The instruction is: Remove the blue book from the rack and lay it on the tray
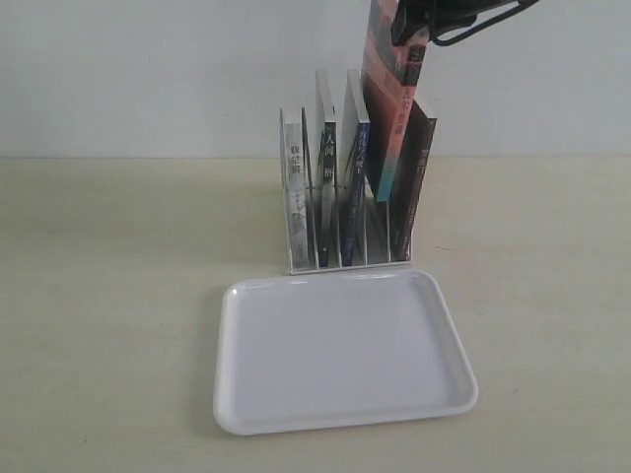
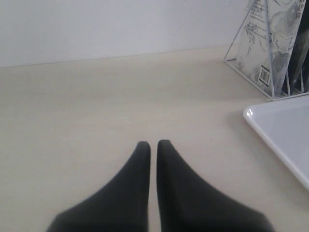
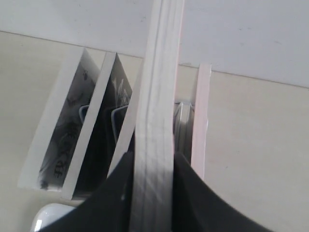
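While it stands upright in a middle slot of the rack (image 1: 345, 264), the blue book (image 1: 360, 163) shows its narrow blue spine to the exterior camera; no gripper touches it.

Item, rack: white wire, on the table (image 1: 99, 296) just behind the tray. Contents from the left of the exterior view: a white-spined book (image 1: 293, 187), a dark-spined book (image 1: 326, 168), the blue book, then a black-spined book (image 1: 414, 177) at the right end.

Item, book with pink-red and teal spine (image 1: 389, 108): raised well above its neighbours and tilted, its lower end between the blue book and the black-spined book, its top at the upper edge of the exterior view.

Item, right gripper (image 3: 153, 162): pinching the pink-red and teal book, one dark finger pressed to each cover, page edges between them.

Item, tray (image 1: 345, 355): white, shallow, rounded corners, flat on the table in front of the rack, nothing lying in it.

Item, left gripper (image 2: 153, 145): fingers pressed almost together with only a thin slit between, holding nothing, over bare table to one side of the tray's corner and apart from the rack.
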`<state>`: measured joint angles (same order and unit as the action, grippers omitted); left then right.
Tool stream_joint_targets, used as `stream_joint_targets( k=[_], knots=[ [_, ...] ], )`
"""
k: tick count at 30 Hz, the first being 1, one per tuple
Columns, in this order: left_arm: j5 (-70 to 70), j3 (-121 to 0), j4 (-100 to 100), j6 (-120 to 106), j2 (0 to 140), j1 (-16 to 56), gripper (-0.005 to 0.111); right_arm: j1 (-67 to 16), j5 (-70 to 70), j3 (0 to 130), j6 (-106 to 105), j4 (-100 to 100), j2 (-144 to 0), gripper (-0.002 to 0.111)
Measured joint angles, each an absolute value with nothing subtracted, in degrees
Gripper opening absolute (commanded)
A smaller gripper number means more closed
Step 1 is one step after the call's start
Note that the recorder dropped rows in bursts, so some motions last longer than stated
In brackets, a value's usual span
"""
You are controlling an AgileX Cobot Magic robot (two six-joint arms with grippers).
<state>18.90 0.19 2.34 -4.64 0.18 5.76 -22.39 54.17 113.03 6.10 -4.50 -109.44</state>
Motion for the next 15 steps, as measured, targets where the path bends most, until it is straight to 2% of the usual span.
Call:
stream_joint_targets(
  k=[15],
  knots=[
    [18.9, 0.2, 2.3, -4.6, 0.2, 5.8, 0.005, -22.4, 55.5, 113.2, 6.6, -4.3, -109.3, 0.0]
  ],
)
